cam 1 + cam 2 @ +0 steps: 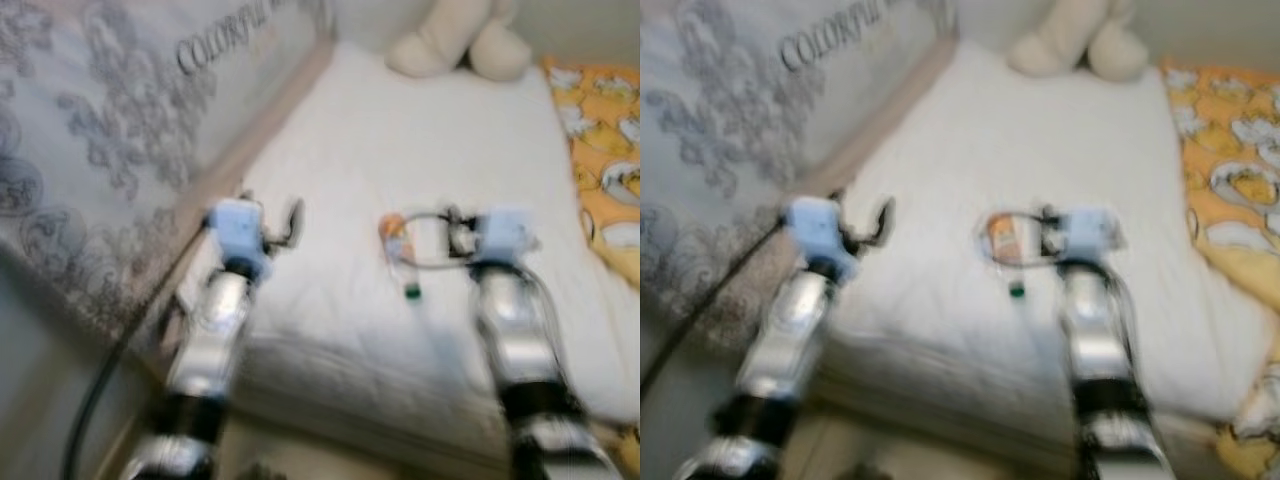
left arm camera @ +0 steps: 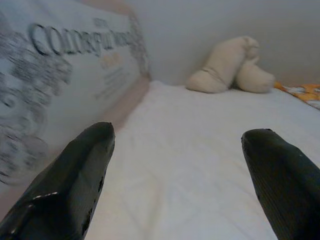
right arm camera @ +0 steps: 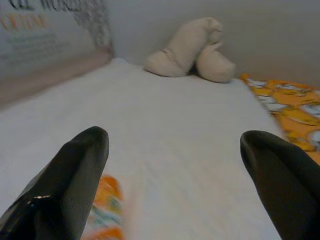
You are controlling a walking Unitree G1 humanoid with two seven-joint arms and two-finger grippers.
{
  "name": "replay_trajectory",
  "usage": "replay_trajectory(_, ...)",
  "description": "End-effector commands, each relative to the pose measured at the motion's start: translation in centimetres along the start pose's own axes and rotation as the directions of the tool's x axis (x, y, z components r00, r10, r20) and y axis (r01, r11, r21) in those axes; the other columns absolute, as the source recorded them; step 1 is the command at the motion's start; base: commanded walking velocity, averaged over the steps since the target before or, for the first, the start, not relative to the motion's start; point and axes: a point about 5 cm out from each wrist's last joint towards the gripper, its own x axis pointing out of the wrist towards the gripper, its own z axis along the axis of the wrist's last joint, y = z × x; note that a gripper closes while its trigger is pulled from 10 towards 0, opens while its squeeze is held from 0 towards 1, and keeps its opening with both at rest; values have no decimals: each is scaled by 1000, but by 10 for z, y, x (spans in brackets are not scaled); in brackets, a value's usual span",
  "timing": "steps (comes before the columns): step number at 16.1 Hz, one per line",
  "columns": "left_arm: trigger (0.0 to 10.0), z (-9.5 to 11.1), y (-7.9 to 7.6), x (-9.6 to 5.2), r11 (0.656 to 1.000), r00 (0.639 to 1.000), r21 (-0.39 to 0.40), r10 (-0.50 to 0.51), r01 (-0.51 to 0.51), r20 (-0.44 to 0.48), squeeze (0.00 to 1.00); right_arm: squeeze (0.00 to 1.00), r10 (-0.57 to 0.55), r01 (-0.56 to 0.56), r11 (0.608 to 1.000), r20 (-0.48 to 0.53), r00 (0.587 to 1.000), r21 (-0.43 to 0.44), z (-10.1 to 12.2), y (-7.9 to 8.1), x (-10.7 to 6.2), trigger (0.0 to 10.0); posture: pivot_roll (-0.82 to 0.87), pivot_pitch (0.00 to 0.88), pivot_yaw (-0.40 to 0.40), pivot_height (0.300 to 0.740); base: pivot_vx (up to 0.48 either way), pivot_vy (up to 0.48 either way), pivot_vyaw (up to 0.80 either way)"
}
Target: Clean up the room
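R gripper (image 3: 175,185) splayed | cylindrical orange-label bottle (image 1: 398,250) | smooth white mattress (image 1: 340,180)

From my station, the one text I can read stands on the grey patterned panel (image 1: 120,130) along the left edge of the bed (image 1: 400,170): large dark capitals spelling "COLORFUL" (image 1: 835,38), with the following letters running out of both eye views. In the left wrist view the same heading (image 2: 75,39) is smeared by blur, and the smaller orange lines (image 2: 112,75) beneath it are too soft for me to make out. The bottle (image 1: 398,250) on the bed carries an orange label, but I cannot read its print.
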Motion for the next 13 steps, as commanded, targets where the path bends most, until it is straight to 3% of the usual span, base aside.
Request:
replay_trajectory(1,10000,5,-10,4,999,999,-12,-34,34,11,0,0,-56,56,998,-68,996,7,-7,-16,7,10000,-88,0,34,732,465,0,0)
replay_trajectory(2,10000,6,-8,4,999,999,-7,-36,36,-2,0,0,-90,99,994,-155,984,48,-10,-24,18,10000,-62,0,42,732,0,0,0)
replay_trajectory(3,10000,7,-6,4,999,999,-7,-37,37,-7,0,0,-95,107,992,-180,979,60,-11,-26,21,10000,-62,0,42,732,0,0,0)
replay_trajectory(5,10000,8,-1,-1,991,987,11,-133,135,-87,0,0,-98,131,989,-341,935,74,-27,-31,25,10000,-8,0,65,732,0,0,0)
replay_trajectory(8,10000,8,-6,-21,913,892,28,-390,406,-228,0,0,-41,96,991,-461,886,95,-46,-23,17,10000,43,1,83,732,0,0,0)
replay_trajectory(10,10000,19,-3,-43,830,782,-45,-540,556,-312,0,0,-42,93,993,-500,865,78,-56,-21,12,10000,90,58,109,732,0,0,0)
replay_trajectory(13,10000,27,2,-62,826,764,-60,-543,560,-348,0,0,-92,119,993,-487,868,23,-52,-25,16,10000,115,123,128,732,0,0,0)
